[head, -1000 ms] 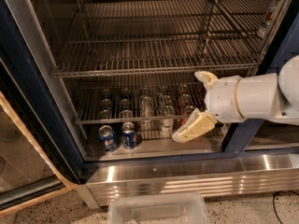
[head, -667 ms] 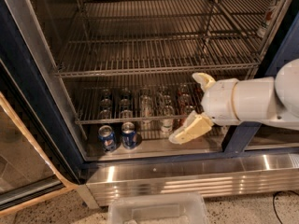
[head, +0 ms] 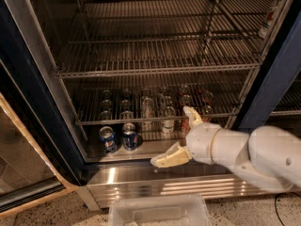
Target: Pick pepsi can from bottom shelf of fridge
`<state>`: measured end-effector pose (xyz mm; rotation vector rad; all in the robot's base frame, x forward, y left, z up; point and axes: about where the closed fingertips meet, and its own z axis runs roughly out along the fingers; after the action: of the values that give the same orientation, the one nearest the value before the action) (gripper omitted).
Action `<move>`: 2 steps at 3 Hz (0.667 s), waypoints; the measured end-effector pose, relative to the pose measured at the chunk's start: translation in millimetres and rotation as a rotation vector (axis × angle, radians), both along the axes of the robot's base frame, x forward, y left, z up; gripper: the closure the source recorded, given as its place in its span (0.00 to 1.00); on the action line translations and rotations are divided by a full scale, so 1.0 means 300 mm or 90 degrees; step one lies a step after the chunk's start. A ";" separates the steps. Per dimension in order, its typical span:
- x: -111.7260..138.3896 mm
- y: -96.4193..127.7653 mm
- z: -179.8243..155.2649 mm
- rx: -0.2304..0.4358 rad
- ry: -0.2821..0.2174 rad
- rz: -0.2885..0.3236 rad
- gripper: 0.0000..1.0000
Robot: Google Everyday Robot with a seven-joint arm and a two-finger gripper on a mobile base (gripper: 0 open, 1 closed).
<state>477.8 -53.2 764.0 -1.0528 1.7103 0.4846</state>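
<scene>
The pepsi can (head: 129,136), a dark-blue cylinder with a silver top, stands on the smooth steel bottom shelf (head: 153,148), left of the gripper (head: 181,138), whose cream fingers gape empty. A twin blue can (head: 107,139) stands just beside it, and wire-grid racks (head: 155,55) rise behind.

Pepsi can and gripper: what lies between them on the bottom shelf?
In the camera view, only bare bottom shelf lies between the pepsi can, right of its twin blue can, and the open gripper at the shelf's front edge.

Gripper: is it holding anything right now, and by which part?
Nothing. The gripper hangs with jaws open and empty at the front of the bottom shelf, right of the two blue cans, touching neither.
</scene>
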 end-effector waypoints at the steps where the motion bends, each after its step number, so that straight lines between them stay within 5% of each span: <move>1: 0.030 0.025 0.011 0.024 -0.025 -0.025 0.00; 2: 0.025 0.070 -0.023 0.030 -0.024 -0.021 0.00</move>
<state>485.2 -32.3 757.0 -0.9930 1.6724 0.4791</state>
